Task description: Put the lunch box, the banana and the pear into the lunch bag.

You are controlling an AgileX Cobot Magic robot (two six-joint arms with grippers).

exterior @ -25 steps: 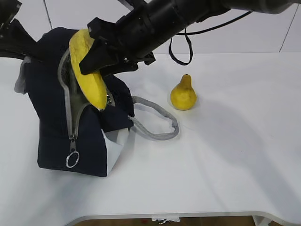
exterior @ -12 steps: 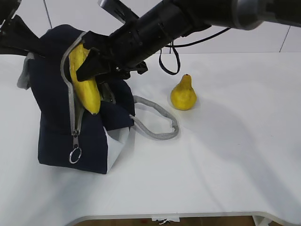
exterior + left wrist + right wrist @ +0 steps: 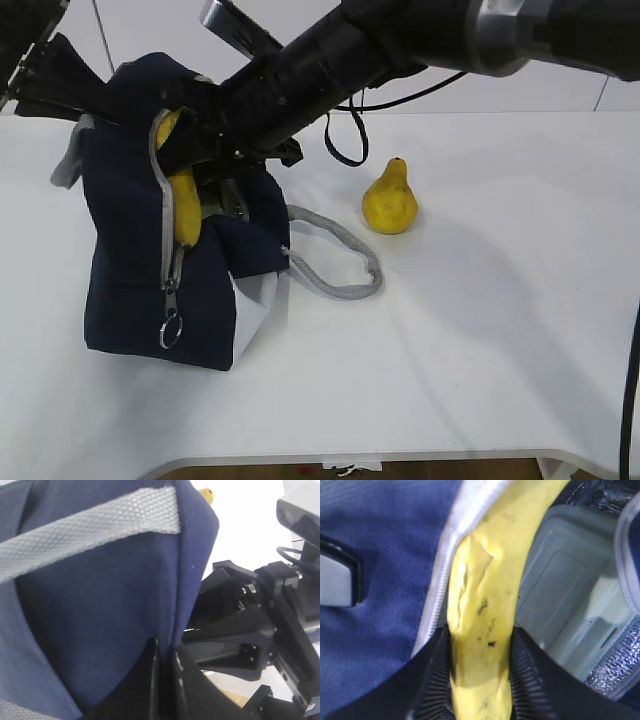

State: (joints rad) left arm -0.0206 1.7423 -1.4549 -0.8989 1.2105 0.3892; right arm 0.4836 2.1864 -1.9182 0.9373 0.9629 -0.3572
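The navy lunch bag (image 3: pixel 130 270) stands at the left, its zipper mouth held open. My left gripper (image 3: pixel 165 655) is shut on a fold of the bag's fabric (image 3: pixel 100 605) at its top back edge, seen in the exterior view at the upper left (image 3: pixel 95 98). My right gripper (image 3: pixel 480 650) is shut on the banana (image 3: pixel 485 605), whose lower end pokes through the bag's mouth (image 3: pixel 183 205). Inside the bag lies the lunch box (image 3: pixel 555 595) with its sage-green lid. The pear (image 3: pixel 390 200) stands on the table to the right of the bag.
A grey webbing handle (image 3: pixel 340 250) loops out on the table between bag and pear. The zipper's ring pull (image 3: pixel 170 327) hangs at the bag's front. Silver lining (image 3: pixel 615 670) shows beside the lunch box. The white table's front edge (image 3: pixel 400 458) is near.
My right gripper has carried the banana down and left, deeper into the bag's mouth. The bag's top has been pulled a little to the right and stands more upright.
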